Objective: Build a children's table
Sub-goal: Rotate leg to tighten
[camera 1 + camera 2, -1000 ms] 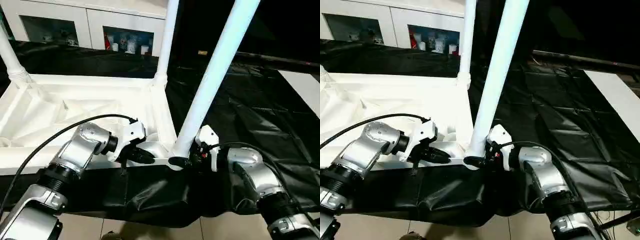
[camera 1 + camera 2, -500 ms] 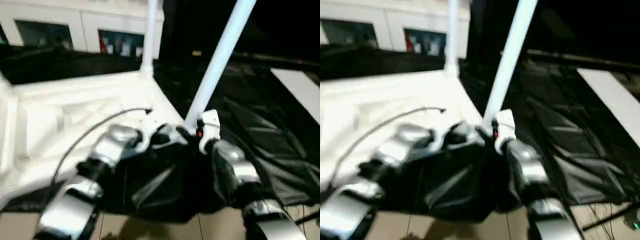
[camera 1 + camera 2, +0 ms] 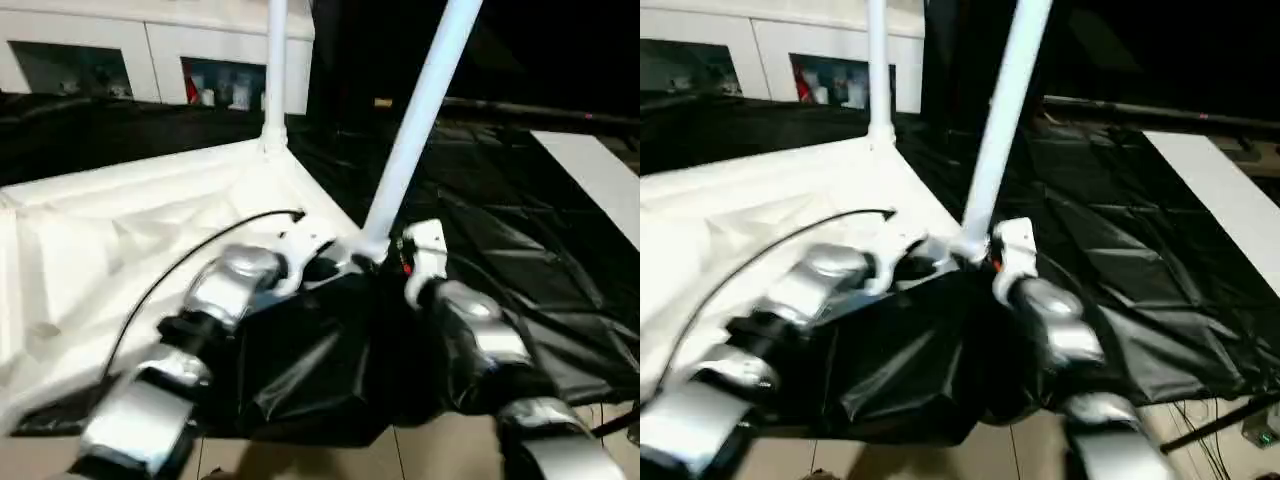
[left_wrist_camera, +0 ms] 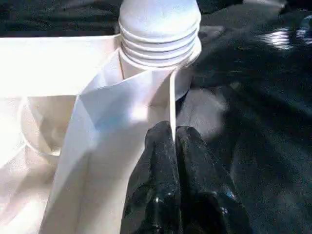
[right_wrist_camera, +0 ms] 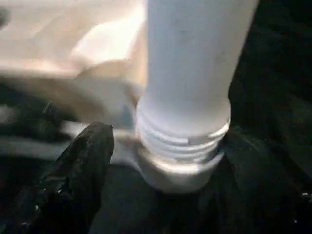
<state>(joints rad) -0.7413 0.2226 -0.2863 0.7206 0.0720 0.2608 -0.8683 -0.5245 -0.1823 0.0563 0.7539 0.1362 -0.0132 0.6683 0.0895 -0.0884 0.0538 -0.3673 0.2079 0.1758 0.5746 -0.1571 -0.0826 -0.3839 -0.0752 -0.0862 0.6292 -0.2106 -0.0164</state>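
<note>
1. Children's table [image 3: 150,215] lies upside down on your black bench [image 3: 520,230], its near corner now swung away from you.
2. Left gripper [image 4: 173,146] has its jaws together against the corner rim.
3. Right gripper [image 5: 161,161] has loosened: jaws apart around the near leg [image 3: 415,120], which stands seated, so you can let go.

The children's table [image 3: 150,215] lies upside down on the work table [image 3: 520,240], its legs pointing up. One leg [image 3: 420,110] stands in the near corner socket, another [image 3: 275,70] in the far corner behind it. The left gripper [image 4: 173,146] sits at the tabletop's edge (apparently pinching its thin rim) just left of the near leg; the right gripper [image 3: 385,262] is beside that leg's base. A cabinet [image 3: 150,60] stands behind.
</note>
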